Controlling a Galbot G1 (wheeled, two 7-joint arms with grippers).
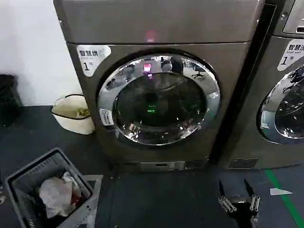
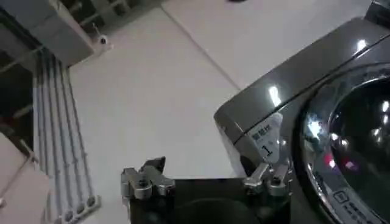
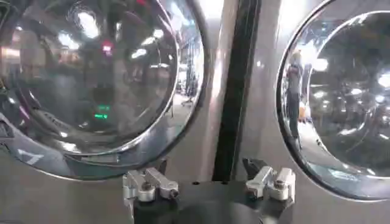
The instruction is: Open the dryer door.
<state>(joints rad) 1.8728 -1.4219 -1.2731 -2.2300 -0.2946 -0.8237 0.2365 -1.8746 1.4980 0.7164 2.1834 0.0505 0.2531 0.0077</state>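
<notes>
Plainly shut: dryer door [image 1: 159, 99], round, chrome-rimmed, dark glass.

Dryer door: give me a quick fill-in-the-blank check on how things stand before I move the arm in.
1. The dryer door is ____.
2. The right gripper, low in front of the machines, has its fingers ____.
3. The gray basket holding laundry sits on the floor to the robot's ____.
4. The white label on the dryer's front shows the number ____.

Missing words: shut; open; left; 1
</notes>
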